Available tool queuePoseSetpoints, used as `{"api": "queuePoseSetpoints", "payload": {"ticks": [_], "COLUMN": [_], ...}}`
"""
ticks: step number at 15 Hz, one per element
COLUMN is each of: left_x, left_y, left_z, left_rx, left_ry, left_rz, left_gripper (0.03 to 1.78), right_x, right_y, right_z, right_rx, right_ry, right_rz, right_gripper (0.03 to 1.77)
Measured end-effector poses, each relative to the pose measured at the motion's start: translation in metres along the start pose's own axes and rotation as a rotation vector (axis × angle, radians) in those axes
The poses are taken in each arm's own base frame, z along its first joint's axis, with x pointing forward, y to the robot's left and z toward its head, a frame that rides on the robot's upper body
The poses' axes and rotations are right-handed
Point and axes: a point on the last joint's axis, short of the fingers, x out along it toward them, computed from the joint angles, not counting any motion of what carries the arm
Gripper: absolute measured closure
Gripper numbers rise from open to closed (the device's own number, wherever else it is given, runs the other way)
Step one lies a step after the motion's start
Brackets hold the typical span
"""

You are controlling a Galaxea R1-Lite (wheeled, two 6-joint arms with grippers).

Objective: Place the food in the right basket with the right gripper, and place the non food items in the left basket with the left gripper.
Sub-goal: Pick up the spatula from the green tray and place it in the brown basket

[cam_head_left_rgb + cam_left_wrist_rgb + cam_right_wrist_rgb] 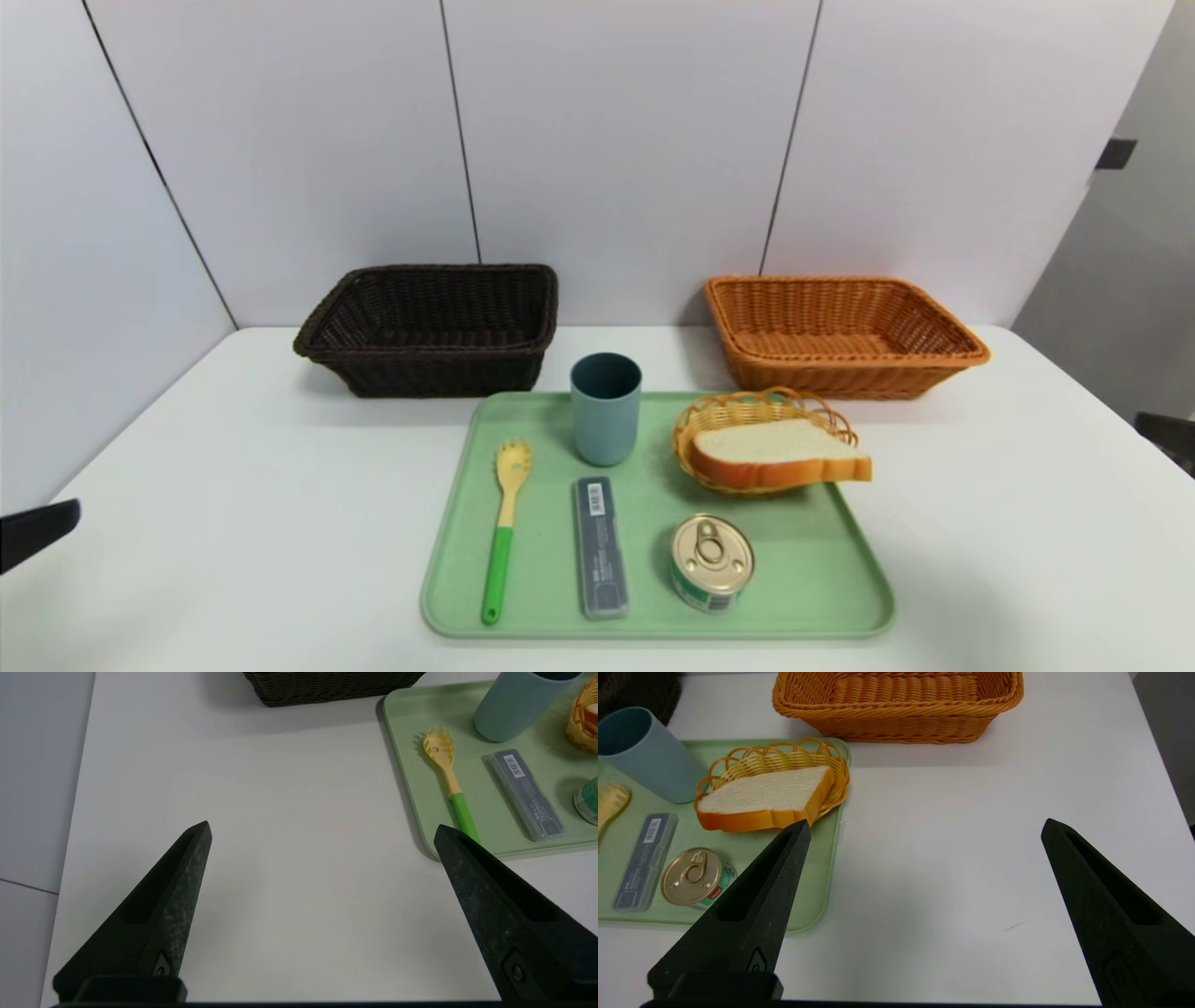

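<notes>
A green tray (822, 597) holds a blue-grey cup (605, 409), a yellow spaghetti spoon with a green handle (504, 523), a grey cutlery case (599, 547), a tin can (711, 562) and a bread slice (780, 454) in a small wicker dish (747, 411). Behind stand the dark brown left basket (431, 327) and the orange right basket (840, 331), both with nothing inside. My left gripper (322, 828) hangs open over bare table left of the tray. My right gripper (924, 826) is open over bare table right of the tray. Neither holds anything.
The white table (233, 485) ends against grey wall panels behind the baskets. Bare table lies on both sides of the tray. The grippers' dark tips show at the head view's left and right edges.
</notes>
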Motion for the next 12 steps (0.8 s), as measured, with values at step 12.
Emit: {"api": "queuePoseSetpoints", "payload": {"ticks": [12], "left_x": [0.134], "left_y": [-0.071], "left_z": [0.047], "left_rx": [0.006], "left_ry": [0.387], "left_rz": [-0.309], "left_gripper": [0.12], "right_x": [0.067], "right_y": [0.048], "right_z": [0.028], "right_rx": [-0.189], "right_ry": [0.268], "right_rz": [0.284], "right_gripper": [0.09]}}
